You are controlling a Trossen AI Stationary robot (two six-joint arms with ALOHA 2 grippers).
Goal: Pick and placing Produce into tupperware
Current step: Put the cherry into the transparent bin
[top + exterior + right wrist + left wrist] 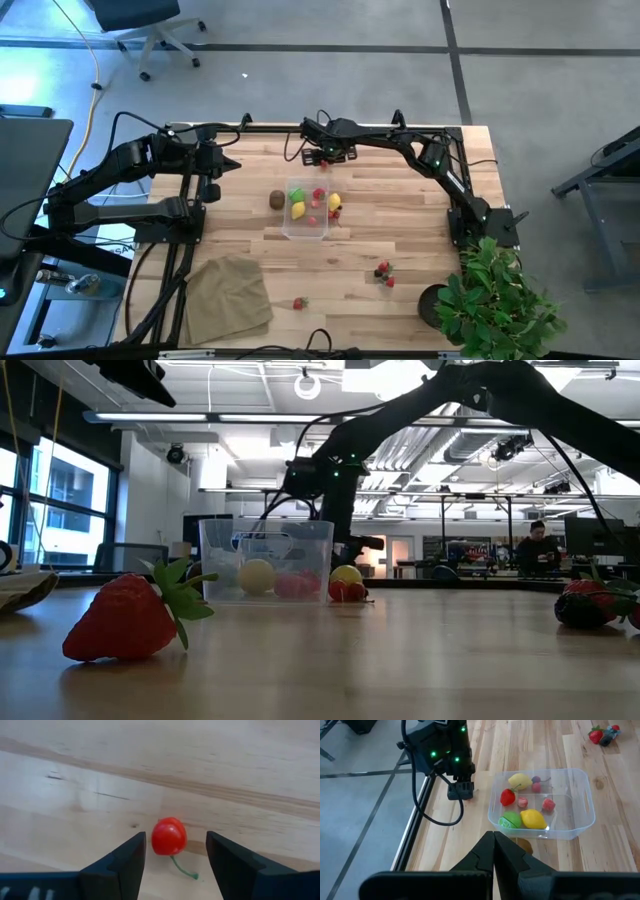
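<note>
Wooden table (400,240): tupperware (305,226), cloth (228,295), produce (384,272)

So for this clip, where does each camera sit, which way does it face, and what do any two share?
High: overhead, straight down; both arms, tupperware.
Low: table height, level across; strawberry near, one arm behind the tub.
Left wrist: on left arm, past its shut left gripper toward the tub and right arm.
Right wrist: above the table, right gripper open around a cherry.
Shared: high, low and left wrist all show the tupperware.

High view looked straight down on whole table (400,240). Low view sat at tabletop height, faced level across wood into room. Left wrist view looked from farther off; right wrist view was close above wood. High, low, left wrist views shared tupperware (306,222).
</note>
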